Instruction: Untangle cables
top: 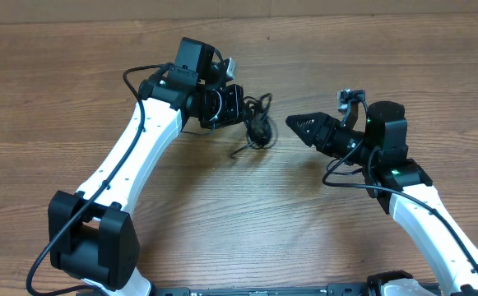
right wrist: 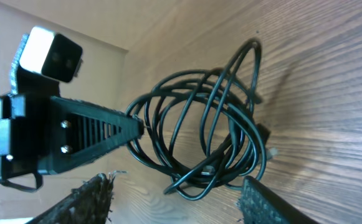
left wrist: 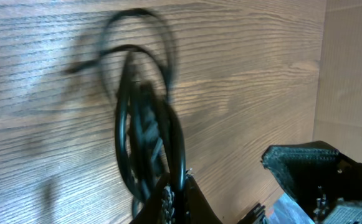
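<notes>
The cables [top: 259,125] are a tangled bundle of thin black loops just above the wooden table [top: 222,205], at mid-table. My left gripper [top: 245,111] is shut on the bundle's left edge. In the left wrist view the cables [left wrist: 146,124] rise blurred from its shut fingers [left wrist: 193,202]. My right gripper [top: 296,123] points left, just right of the bundle and apart from it. In the right wrist view its fingers [right wrist: 90,199] stand open, with the cables [right wrist: 205,130] ahead of them, not between them. A small plug [right wrist: 263,132] shows within the loops.
The left arm [top: 140,156] crosses the table's left half and the right arm [top: 419,205] its right corner. A wall edge [left wrist: 349,62] bounds the table beyond the bundle. Bare wood lies in front of and behind the cables.
</notes>
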Controlling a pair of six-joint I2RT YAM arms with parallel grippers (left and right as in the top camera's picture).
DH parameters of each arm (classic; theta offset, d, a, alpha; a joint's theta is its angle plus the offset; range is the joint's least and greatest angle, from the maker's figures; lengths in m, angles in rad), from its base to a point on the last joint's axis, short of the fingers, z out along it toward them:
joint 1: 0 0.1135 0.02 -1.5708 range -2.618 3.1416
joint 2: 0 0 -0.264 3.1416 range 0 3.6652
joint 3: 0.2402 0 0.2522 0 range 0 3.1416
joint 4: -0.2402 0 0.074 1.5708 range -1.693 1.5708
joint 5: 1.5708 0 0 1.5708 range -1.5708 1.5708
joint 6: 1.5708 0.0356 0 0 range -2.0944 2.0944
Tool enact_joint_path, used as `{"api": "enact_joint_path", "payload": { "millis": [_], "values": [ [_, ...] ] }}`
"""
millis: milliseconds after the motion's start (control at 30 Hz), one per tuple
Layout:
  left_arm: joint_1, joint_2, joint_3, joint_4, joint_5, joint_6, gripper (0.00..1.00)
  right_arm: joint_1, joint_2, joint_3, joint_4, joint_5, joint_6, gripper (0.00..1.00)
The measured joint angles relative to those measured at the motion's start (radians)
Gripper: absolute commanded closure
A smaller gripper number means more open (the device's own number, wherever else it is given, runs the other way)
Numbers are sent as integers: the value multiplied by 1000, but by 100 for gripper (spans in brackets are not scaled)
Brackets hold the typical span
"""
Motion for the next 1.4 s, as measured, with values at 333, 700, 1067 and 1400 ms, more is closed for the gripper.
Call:
{"api": "enact_joint_path", "payload": {
  "millis": [333,700,1067,1400],
  "values": [
    [0,0,0,-9,15,119,50,0,-1,0,-136,67,-8,23],
    [0,0,0,-85,-144,219,31,0,-1,0,-212,137,-8,20],
    [0,0,0,-122,-222,143,28,0,-1,0,-270,152,-8,10],
    [0,0,0,-165,-226,89,0,0,-1,0,-274,196,-8,5]
  ]
}}
